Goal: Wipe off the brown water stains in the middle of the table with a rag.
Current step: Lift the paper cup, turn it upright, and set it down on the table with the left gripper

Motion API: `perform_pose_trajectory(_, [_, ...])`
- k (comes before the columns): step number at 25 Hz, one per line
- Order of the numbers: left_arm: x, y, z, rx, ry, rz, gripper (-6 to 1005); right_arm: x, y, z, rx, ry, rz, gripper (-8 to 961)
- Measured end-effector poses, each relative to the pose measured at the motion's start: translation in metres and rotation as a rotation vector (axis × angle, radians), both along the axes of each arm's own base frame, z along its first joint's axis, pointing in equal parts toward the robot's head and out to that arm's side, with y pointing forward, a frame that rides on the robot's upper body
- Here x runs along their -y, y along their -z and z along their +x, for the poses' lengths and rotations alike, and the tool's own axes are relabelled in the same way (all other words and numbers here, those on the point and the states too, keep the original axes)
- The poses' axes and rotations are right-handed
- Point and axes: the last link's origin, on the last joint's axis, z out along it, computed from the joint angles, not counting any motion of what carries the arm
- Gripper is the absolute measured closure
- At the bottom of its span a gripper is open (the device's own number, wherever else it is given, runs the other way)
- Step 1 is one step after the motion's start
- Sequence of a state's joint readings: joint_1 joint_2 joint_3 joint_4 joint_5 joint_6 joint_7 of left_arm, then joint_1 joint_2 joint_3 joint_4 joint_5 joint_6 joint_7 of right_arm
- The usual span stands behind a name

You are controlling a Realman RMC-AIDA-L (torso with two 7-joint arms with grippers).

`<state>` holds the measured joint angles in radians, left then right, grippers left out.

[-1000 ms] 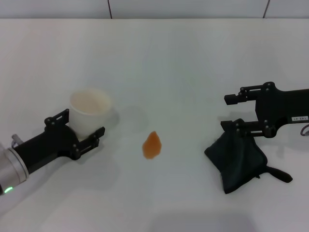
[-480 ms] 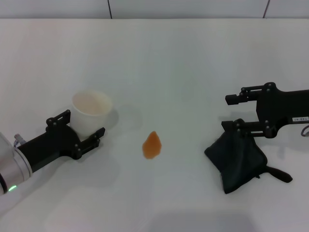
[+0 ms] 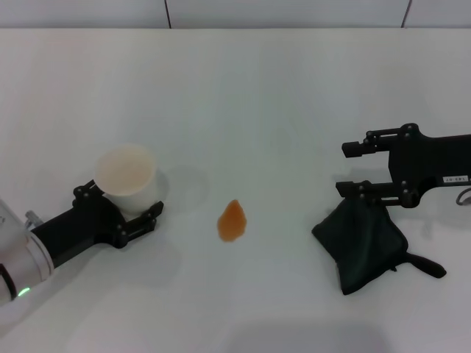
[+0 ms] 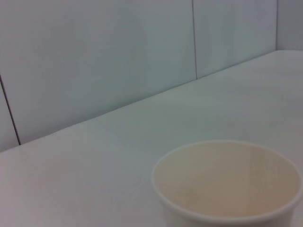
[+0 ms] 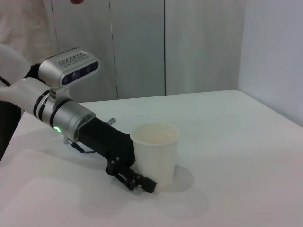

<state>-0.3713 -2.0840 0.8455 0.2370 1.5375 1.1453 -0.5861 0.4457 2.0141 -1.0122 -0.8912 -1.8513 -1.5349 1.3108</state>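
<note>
A small orange-brown water stain, teardrop-shaped, sat on the white table, near its middle and toward the front. It looked untouched, so the wiping had not begun.

The rag, a dark, bag-like bundle of cloth with a short tail, lay on the table well to the right of the stain. The right gripper hung just above the rag's far upper edge. Its two black fingers were spread wide, one farther back over bare table, the other at the edge of the cloth; whether that finger touched the cloth could not be told. It held nothing.

To the left of the stain stood a cream-white paper cup, empty as seen from the left wrist camera. The left gripper had its fingers set around the lower part of the cup, close on either side and apparently letting go of it.

The step in hand appeared to be letting go of the cup. The next move would likely call for the right gripper to lower onto the bundle, close on it, then carry it across to the stain.
</note>
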Motion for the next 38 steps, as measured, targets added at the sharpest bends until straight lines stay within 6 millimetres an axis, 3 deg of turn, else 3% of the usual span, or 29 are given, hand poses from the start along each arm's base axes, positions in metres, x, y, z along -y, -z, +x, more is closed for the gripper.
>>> perform_pose_trajectory(18, [-0.028,0.010,0.021,0.017,0.004,-0.012,150,0.000,0.002,0.000,-0.002,0.001,-0.007,380])
perform_pose_trajectory(38, [-0.015,0.009,0.012,0.032,-0.026,-0.008,126,0.001,0.003,0.000,-0.007,0.001,-0.009,384])
